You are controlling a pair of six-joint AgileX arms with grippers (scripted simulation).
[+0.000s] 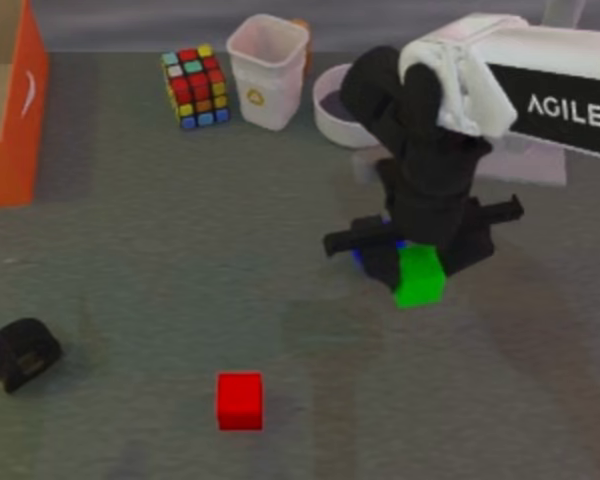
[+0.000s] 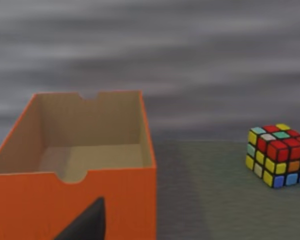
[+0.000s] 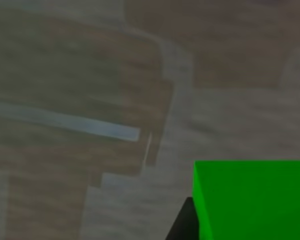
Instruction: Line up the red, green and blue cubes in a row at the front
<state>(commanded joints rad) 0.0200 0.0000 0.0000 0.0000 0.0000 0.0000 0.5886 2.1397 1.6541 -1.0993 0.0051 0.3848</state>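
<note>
The red cube (image 1: 239,401) lies alone near the table's front, left of centre. My right gripper (image 1: 417,262) hangs right of centre, shut on the green cube (image 1: 420,277), which fills a corner of the right wrist view (image 3: 250,200) beside one dark finger (image 3: 182,225). Only slivers of the blue cube (image 1: 359,256) show from under that gripper; it sits behind and to the left of the green one. My left gripper (image 1: 20,355) is parked open at the table's left edge, one fingertip (image 2: 87,222) showing.
An open orange box (image 1: 10,110) stands at the back left. A multicoloured puzzle cube (image 1: 195,87), a white bin (image 1: 268,70) and a pale bowl (image 1: 330,105) line the back. The right arm (image 1: 540,85) reaches in from the right.
</note>
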